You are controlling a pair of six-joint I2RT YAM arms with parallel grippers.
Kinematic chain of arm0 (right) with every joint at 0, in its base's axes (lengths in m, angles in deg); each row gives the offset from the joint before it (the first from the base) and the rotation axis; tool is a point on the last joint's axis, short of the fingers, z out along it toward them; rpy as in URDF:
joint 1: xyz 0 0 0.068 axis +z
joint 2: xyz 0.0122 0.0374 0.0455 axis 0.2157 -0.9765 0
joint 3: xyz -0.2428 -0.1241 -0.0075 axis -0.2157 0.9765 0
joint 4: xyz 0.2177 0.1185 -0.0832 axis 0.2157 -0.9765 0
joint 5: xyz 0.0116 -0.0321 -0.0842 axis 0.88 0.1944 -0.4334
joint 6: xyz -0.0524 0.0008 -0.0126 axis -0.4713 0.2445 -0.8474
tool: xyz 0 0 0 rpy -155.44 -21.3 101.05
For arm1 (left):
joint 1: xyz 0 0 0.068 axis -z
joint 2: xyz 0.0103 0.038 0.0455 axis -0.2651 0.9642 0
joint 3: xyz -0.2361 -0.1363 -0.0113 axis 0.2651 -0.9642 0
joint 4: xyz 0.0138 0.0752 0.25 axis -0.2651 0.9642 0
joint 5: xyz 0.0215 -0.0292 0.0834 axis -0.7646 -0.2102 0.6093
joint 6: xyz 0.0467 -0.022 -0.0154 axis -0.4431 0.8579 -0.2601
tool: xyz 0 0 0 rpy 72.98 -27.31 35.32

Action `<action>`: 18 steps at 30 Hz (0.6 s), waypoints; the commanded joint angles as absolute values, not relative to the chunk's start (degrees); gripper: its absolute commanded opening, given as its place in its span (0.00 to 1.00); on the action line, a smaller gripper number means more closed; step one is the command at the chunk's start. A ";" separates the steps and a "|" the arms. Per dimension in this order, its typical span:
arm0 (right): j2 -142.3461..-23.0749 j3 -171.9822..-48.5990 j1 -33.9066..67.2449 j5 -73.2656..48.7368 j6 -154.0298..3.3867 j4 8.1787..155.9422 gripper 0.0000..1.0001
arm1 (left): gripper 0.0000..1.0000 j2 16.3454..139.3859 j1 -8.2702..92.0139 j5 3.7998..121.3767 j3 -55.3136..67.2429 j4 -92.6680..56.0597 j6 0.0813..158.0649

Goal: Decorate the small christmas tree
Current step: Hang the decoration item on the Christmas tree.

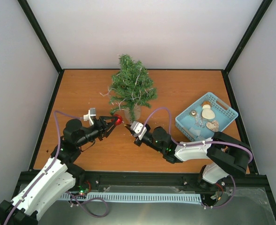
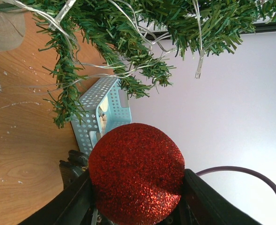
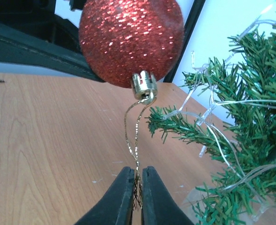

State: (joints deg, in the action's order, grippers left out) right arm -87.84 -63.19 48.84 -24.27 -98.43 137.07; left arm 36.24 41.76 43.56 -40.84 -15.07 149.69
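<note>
The small christmas tree (image 1: pixel 130 89) stands at the middle back of the table, wound with thin clear light wire. Just in front of its base, my left gripper (image 1: pixel 113 123) is shut on a red glitter ball (image 1: pixel 117 120), which fills the space between the black fingers in the left wrist view (image 2: pixel 137 171). In the right wrist view the ball (image 3: pixel 130 40) hangs with its gold cap (image 3: pixel 144 84) pointing down. A gold loop string (image 3: pixel 135 136) runs from the cap into my right gripper (image 3: pixel 137 185), which is shut on it. A low tree branch (image 3: pixel 184 129) lies beside the string.
A light blue perforated basket (image 1: pixel 225 104) with several ornaments sits at the right of the table, and shows behind the branches in the left wrist view (image 2: pixel 93 108). The tree's pale base (image 1: pixel 134 112) is close behind both grippers. White walls close in the table.
</note>
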 commanded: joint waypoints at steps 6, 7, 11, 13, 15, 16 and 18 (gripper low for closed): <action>-84.37 -65.34 48.17 -24.79 -99.20 130.58 0.03 | 0.44 35.12 42.21 44.20 -38.53 -14.22 147.68; -83.33 -65.67 47.96 -25.46 -99.78 128.83 0.03 | 0.44 35.22 42.26 44.56 -38.10 -14.22 146.64; -78.18 -67.08 46.96 -25.31 -102.52 122.00 0.03 | 0.42 36.50 42.26 45.80 -36.09 -14.46 143.66; -76.04 -68.94 46.26 -24.83 -103.65 118.27 0.03 | 0.41 37.80 42.26 45.34 -35.22 -17.52 142.73; -74.26 -71.30 45.64 -23.95 -105.79 114.15 0.03 | 0.41 39.52 42.27 45.19 -33.05 -18.82 141.09; -73.78 -72.79 45.37 -23.94 -106.63 112.47 0.03 | 0.41 40.52 42.27 45.26 -31.47 -18.97 139.80; -72.98 -76.49 44.55 -24.06 -108.34 108.93 0.03 | 0.42 42.90 42.27 45.59 -28.15 -18.96 137.48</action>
State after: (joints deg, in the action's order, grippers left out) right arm -74.99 -70.71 45.80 -24.16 -104.03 116.79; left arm 39.69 41.76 45.00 -35.35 -15.62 143.41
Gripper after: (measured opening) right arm 0.032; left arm 0.431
